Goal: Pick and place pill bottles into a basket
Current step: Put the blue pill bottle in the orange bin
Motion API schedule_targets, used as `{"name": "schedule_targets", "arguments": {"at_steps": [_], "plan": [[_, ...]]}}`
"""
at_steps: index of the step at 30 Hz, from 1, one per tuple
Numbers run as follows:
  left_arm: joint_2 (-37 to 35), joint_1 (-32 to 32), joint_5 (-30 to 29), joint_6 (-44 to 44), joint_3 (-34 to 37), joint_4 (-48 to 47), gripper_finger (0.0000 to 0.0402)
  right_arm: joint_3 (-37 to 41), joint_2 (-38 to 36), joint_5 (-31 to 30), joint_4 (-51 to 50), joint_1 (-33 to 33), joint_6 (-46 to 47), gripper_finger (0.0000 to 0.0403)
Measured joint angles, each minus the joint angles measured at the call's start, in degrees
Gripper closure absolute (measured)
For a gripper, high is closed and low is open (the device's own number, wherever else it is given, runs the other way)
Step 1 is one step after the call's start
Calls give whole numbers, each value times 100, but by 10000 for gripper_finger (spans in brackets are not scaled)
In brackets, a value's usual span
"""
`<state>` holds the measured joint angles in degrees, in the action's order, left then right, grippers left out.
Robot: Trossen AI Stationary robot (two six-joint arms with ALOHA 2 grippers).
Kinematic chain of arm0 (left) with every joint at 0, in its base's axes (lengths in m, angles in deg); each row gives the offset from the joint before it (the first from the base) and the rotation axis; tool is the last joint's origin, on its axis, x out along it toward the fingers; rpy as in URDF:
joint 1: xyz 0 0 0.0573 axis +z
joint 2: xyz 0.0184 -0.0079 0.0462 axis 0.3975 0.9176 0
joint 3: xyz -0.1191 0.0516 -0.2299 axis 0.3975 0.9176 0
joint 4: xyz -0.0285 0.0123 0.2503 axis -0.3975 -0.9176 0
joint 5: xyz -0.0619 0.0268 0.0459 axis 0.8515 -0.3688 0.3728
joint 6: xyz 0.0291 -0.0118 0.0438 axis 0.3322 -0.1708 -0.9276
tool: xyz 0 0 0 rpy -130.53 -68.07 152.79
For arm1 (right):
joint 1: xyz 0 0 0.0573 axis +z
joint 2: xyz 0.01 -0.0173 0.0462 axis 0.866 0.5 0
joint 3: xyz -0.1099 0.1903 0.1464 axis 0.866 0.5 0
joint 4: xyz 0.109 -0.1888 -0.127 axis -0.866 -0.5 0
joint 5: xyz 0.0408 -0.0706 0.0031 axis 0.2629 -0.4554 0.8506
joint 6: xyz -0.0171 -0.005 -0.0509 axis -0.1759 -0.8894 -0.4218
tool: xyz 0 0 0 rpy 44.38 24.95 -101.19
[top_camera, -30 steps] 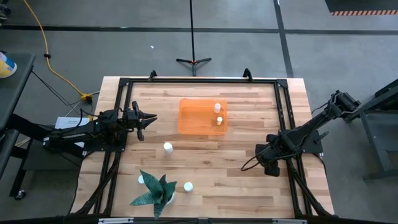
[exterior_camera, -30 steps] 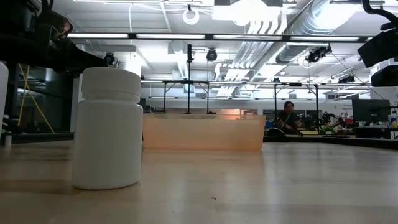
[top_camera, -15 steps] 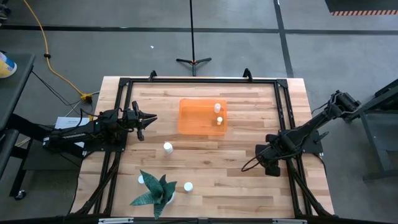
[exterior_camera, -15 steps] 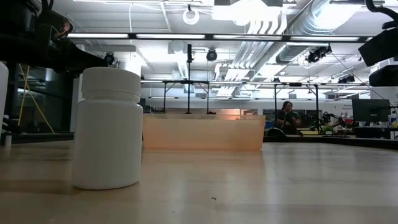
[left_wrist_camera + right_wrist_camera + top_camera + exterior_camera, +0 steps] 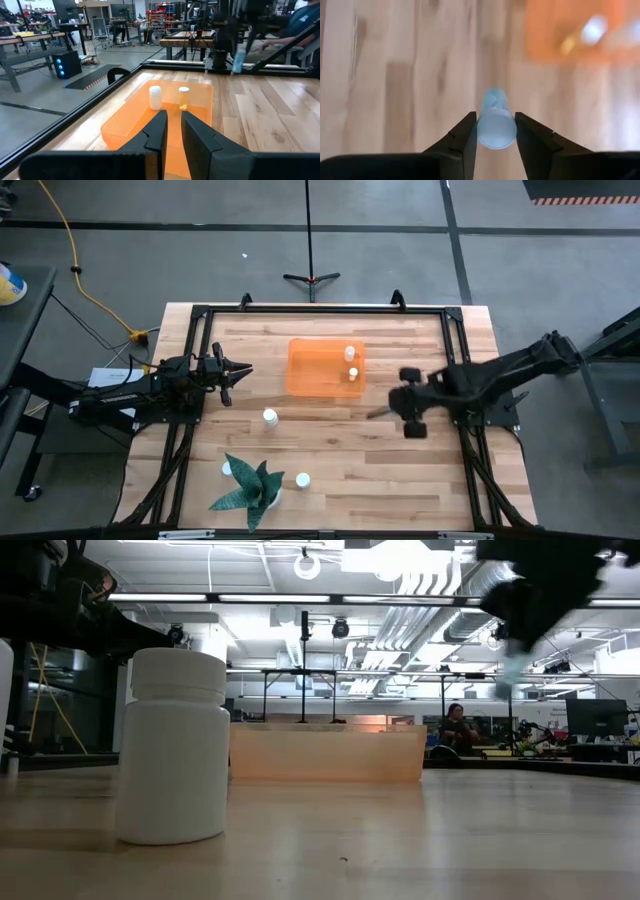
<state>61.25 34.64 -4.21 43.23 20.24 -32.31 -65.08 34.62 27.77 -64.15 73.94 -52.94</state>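
Observation:
My right gripper point(image 5: 495, 119) is shut on a small light-blue pill bottle point(image 5: 495, 125) above the table, right of the orange basket point(image 5: 318, 370); it also shows in the low view point(image 5: 530, 600) with the bottle point(image 5: 512, 670) below it. Two bottles point(image 5: 349, 353) point(image 5: 353, 374) stand in the basket's right part. One bottle point(image 5: 270, 417) stands on the table in front of the basket, another point(image 5: 302, 479) near the front edge, a third point(image 5: 227, 469) beside the plant. My left gripper point(image 5: 173, 131) is partly open and empty at the table's left, pointing at the basket point(image 5: 125, 125). My right gripper pinches the bottle's two opposite sides point(image 5: 481, 131) between its two fingers point(image 5: 465, 135). The bottle sticks out beyond the fingertips, hangs tilted below them in the low view, and is lifted clear of the table.
A white pot with a green spiky plant point(image 5: 250, 490) stands at the front left. A black frame point(image 5: 455, 360) runs round the table's edges. In the low view a person point(image 5: 462, 725) sits in the room far beyond the table.
My right gripper has swung fast toward the table's left, toward the basket, and now shows in the low view with the bottle hanging below it, clear of the table. The left arm and the other bottles have kept still.

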Motion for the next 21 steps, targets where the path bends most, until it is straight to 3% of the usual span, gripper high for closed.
{"name": "schedule_targets", "arguments": {"at_steps": [5,10,15,21], "plan": [[1,0,0,0,-2,-2,309,-453,187,197,647,-964,-1572,289],[1,2,0,0,-1,-1,309,-1049,948,524,670,-1860,-2622,289],[0,2,2,0,0,0,309,-1808,1881,959,655,-2444,-3282,289],[0,2,0,0,-1,0,309,-2825,3106,1030,152,-2784,-3678,289]]}}
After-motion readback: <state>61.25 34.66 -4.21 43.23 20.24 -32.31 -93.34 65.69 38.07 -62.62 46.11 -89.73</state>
